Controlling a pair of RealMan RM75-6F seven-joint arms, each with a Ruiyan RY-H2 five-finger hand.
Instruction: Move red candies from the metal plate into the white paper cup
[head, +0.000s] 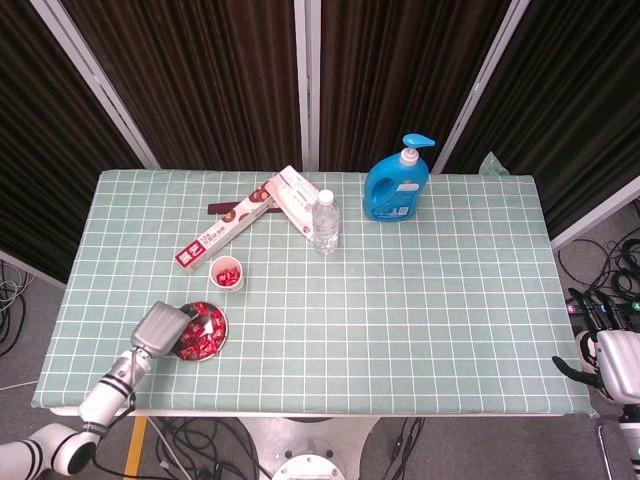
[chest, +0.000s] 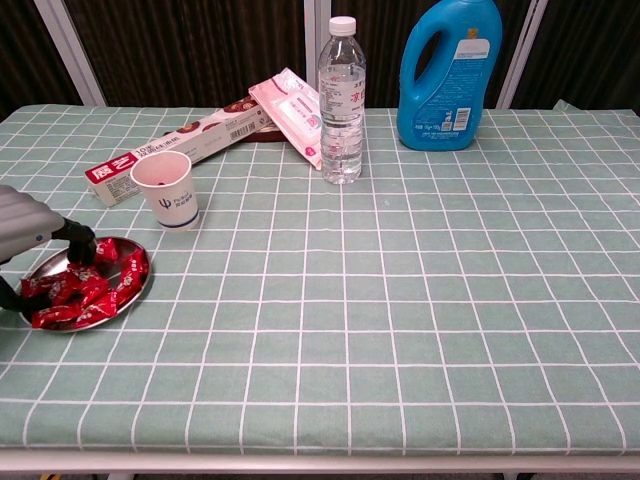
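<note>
The metal plate (head: 224, 324) (chest: 48, 264) lies near the table's front left corner, heaped with red candies (head: 203, 338) (chest: 98, 284). My left hand (head: 160, 327) (chest: 28, 232) hangs over the plate's left side. Its dark fingers (chest: 78, 242) reach down into the candies with the thumb set apart from them, and I see no candy lifted. The white paper cup (head: 227, 272) (chest: 167, 188) stands just behind the plate and has a few red candies inside. My right hand (head: 612, 364) is off the table's right edge, holding nothing.
Behind the cup lies a long red-and-white box (chest: 180, 143) with a pink pack (chest: 292, 110) beside it. A water bottle (chest: 342, 100) and a blue detergent bottle (chest: 448, 70) stand further back. Cables lie on the floor at the right.
</note>
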